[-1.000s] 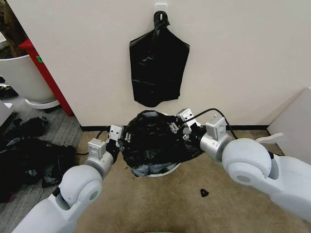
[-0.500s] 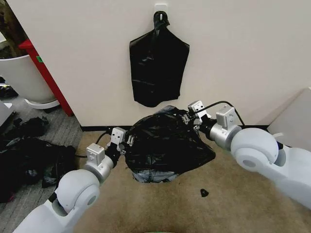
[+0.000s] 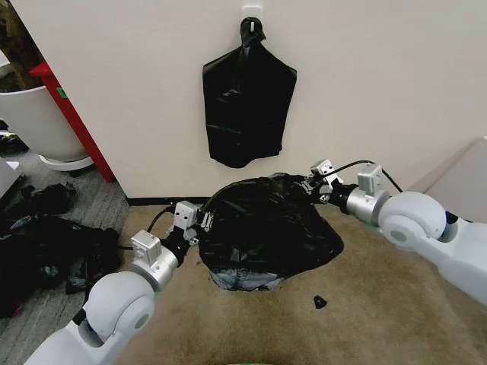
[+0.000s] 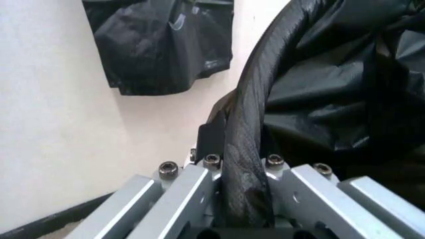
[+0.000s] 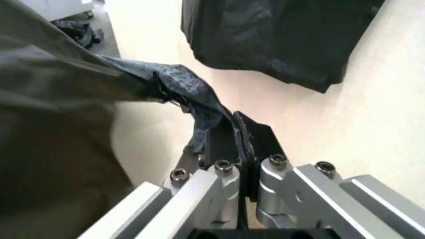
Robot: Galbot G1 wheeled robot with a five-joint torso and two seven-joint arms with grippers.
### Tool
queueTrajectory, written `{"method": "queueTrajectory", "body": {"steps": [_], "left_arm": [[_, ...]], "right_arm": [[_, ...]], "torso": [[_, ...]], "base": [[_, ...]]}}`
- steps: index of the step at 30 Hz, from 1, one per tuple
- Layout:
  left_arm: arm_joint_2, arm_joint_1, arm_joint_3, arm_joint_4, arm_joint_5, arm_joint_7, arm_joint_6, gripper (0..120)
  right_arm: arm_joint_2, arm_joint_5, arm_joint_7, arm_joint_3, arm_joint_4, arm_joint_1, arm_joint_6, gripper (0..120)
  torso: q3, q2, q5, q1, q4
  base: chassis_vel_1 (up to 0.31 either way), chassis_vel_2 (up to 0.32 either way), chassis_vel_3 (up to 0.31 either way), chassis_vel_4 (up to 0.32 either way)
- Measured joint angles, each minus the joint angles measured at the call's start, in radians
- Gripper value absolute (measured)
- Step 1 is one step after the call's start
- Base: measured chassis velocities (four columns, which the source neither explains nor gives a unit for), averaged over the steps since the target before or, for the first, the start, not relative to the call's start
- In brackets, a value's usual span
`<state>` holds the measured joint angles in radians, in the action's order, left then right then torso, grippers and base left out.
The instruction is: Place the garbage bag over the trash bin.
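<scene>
1. Your left gripper (image 3: pixel 199 223) has its fingers (image 4: pixel 211 142) clenched on a rolled fold of the garbage bag (image 3: pixel 266 228); in the left wrist view the black plastic runs straight down between them.
2. Your right gripper (image 3: pixel 313 185) is clamped too: its dark fingers (image 5: pixel 229 139) pinch a twisted corner of the bag's edge, which stretches away taut.
3. Between the two grips the bag is pulled wide and domed over the trash bin (image 3: pixel 247 282), which is hidden under the bag, on the tan carpet near the wall.
4. You look to be mid-step, with the mouth spread and draped over the bin. The next move probably calls for drawing both edges down evenly around the rolled rim; keep the tension balanced so the thin plastic does not slip free or tear.
5. Your left arm reaches in low from the left, forearm angled up toward the bag. Your right arm extends from the right, wrist held higher, close to the wall, below the black bag (image 3: pixel 247 103) hanging there.
</scene>
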<state>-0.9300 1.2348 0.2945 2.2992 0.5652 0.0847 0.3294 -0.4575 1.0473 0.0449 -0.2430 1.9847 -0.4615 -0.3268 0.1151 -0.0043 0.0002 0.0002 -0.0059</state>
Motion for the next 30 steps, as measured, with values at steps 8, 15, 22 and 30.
{"method": "queueTrajectory", "body": {"steps": [8,15,22,30], "left_arm": [[-0.010,-0.014,-0.004,-0.002,0.042,-0.005,-0.031,1],[-0.011,-0.022,-0.008,-0.005,0.086,-0.014,-0.057,1],[-0.015,-0.029,-0.011,-0.007,0.135,-0.017,-0.073,1],[-0.027,-0.041,-0.014,-0.007,0.195,0.003,-0.079,1]], "right_arm": [[-0.010,-0.067,0.117,0.002,-0.091,-0.049,0.100,0],[-0.042,-0.075,0.107,0.009,-0.139,-0.078,0.125,0],[-0.061,-0.078,0.087,0.011,-0.165,-0.097,0.133,0],[-0.072,-0.080,0.016,0.016,-0.161,-0.127,0.152,1]], "torso": [[0.000,0.000,0.0000,0.000,-0.0001],[0.000,0.000,-0.0001,0.000,0.0001],[0.000,0.000,-0.0001,0.000,0.0000],[0.000,0.000,-0.0001,0.000,0.0001]], "base": [[0.000,0.000,0.000,0.000],[0.000,0.000,0.000,0.000],[0.000,0.000,0.000,0.000],[0.000,0.000,0.000,0.000]]}}
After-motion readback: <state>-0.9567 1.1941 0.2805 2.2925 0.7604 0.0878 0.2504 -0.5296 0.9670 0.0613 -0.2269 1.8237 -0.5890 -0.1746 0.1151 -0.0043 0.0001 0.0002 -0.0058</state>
